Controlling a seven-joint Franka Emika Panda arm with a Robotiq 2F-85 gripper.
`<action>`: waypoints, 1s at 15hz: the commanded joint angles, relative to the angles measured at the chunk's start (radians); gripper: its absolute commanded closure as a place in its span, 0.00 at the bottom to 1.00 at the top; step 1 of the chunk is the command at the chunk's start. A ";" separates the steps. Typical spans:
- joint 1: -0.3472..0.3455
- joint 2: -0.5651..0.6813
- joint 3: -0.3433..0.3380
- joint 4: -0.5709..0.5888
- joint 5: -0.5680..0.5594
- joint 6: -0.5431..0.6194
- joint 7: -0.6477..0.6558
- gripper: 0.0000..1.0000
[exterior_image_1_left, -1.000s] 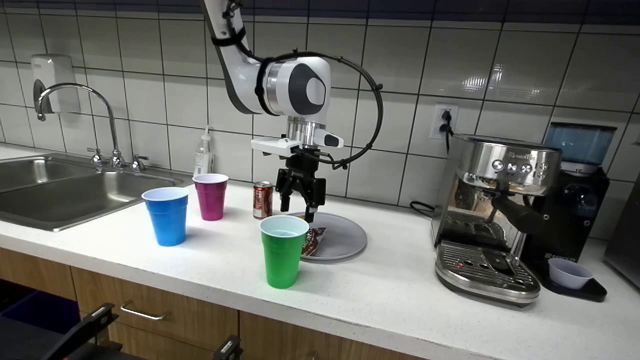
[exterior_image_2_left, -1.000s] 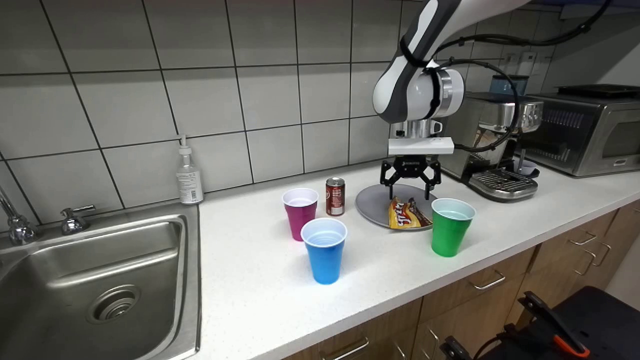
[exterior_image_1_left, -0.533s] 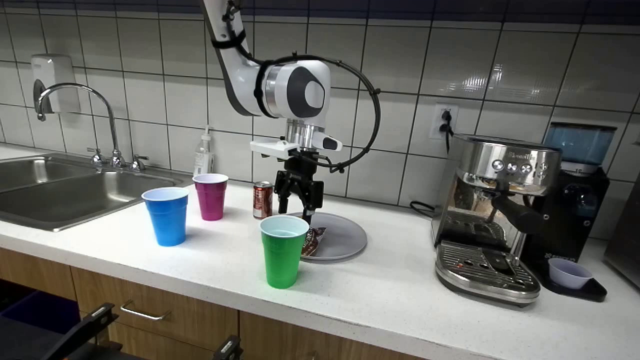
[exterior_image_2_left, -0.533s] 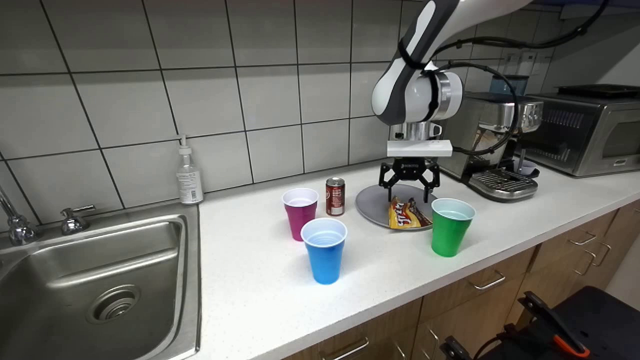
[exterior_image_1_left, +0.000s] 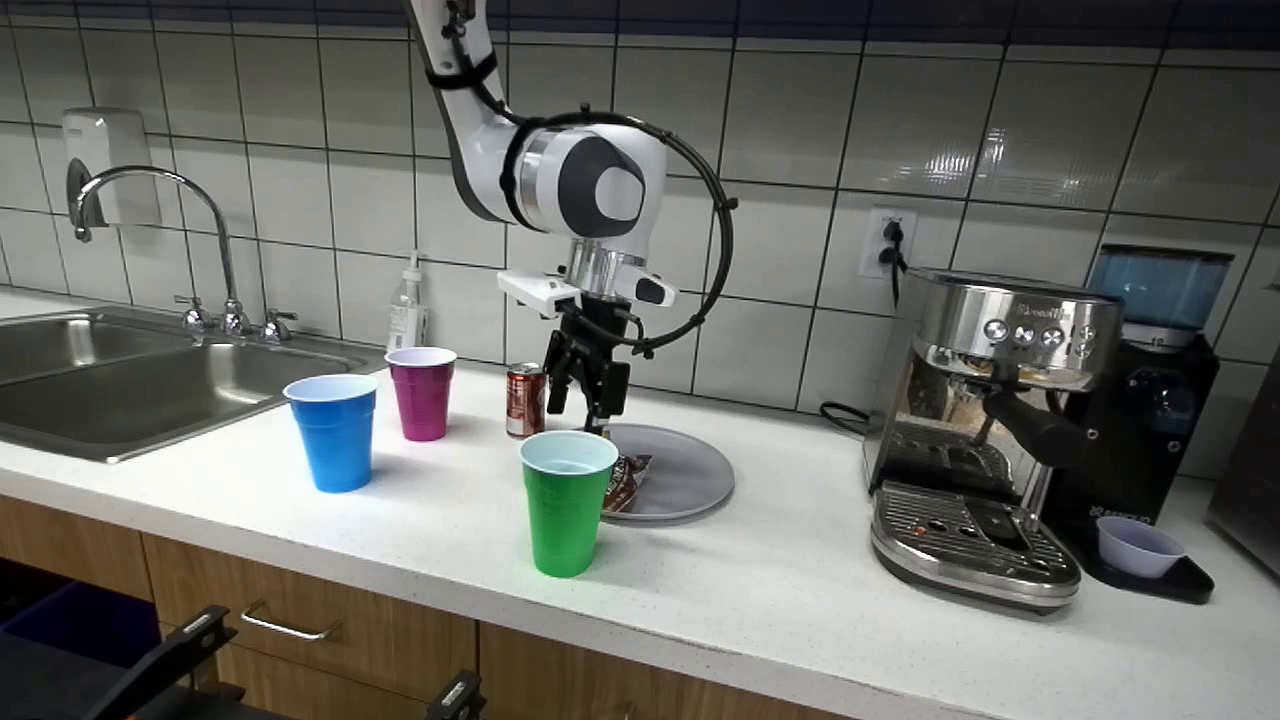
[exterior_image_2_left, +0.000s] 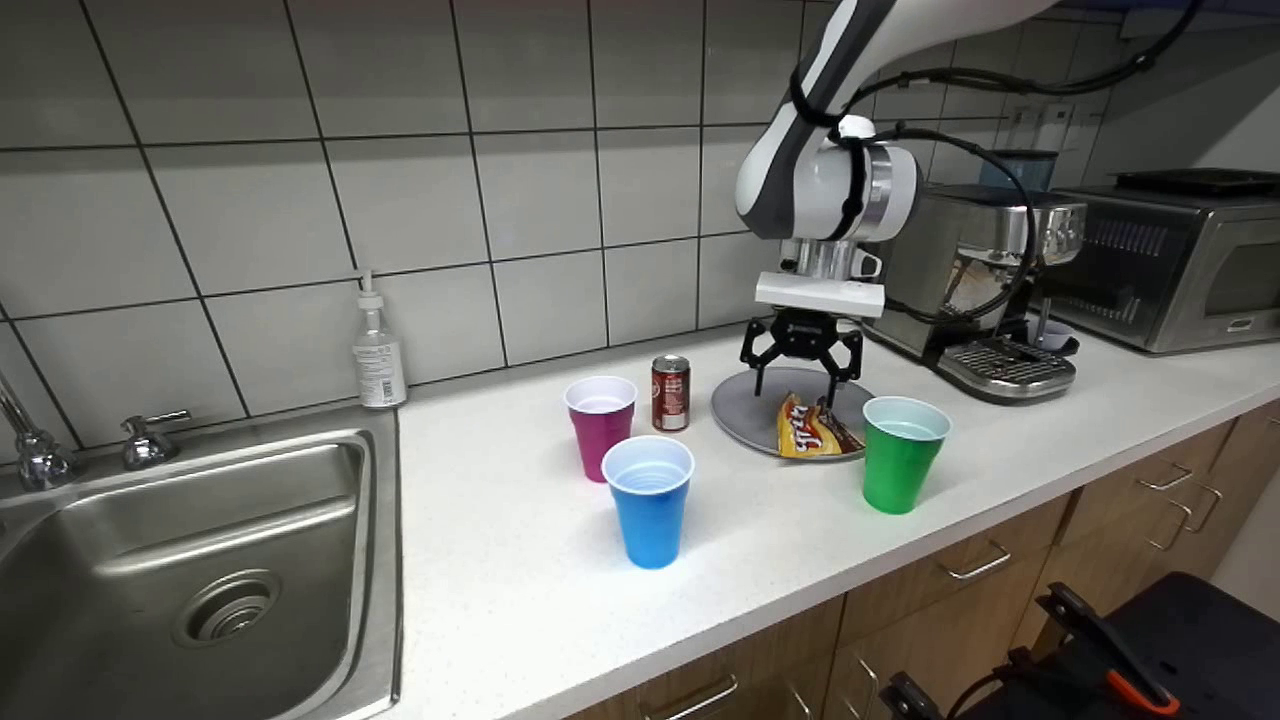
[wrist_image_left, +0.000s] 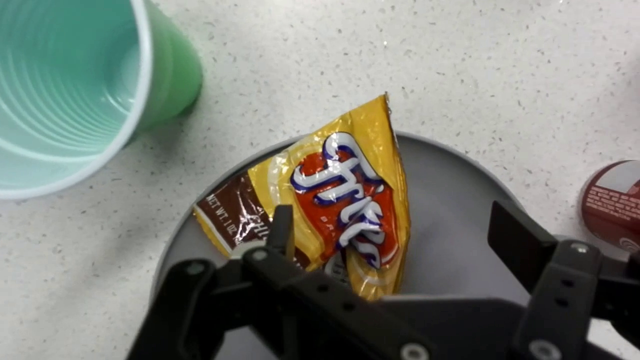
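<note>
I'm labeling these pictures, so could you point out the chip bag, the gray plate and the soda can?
Chip bag (wrist_image_left: 330, 195): in the wrist view, on its printed front logo.
Gray plate (exterior_image_1_left: 690, 470): in an exterior view, on its bare upper surface.
Soda can (exterior_image_2_left: 670, 393): in an exterior view, on its side.

The snack bag (wrist_image_left: 345, 192) is glossy, crinkled film — the plate (wrist_image_left: 452, 225) smooth and matt (the hand (exterior_image_2_left: 795, 394) likewise matt).

Between the green plastic cup (wrist_image_left: 90, 90) and red metal can (wrist_image_left: 614, 205) I have room; lower, a crinkled yellow-and-brown packet (wrist_image_left: 345, 200) blocks me.
</note>
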 joint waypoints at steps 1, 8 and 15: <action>-0.014 0.006 0.011 0.005 0.030 0.042 0.045 0.00; -0.014 0.020 -0.010 -0.007 0.043 0.108 0.145 0.00; -0.028 0.013 -0.010 -0.027 0.115 0.121 0.198 0.00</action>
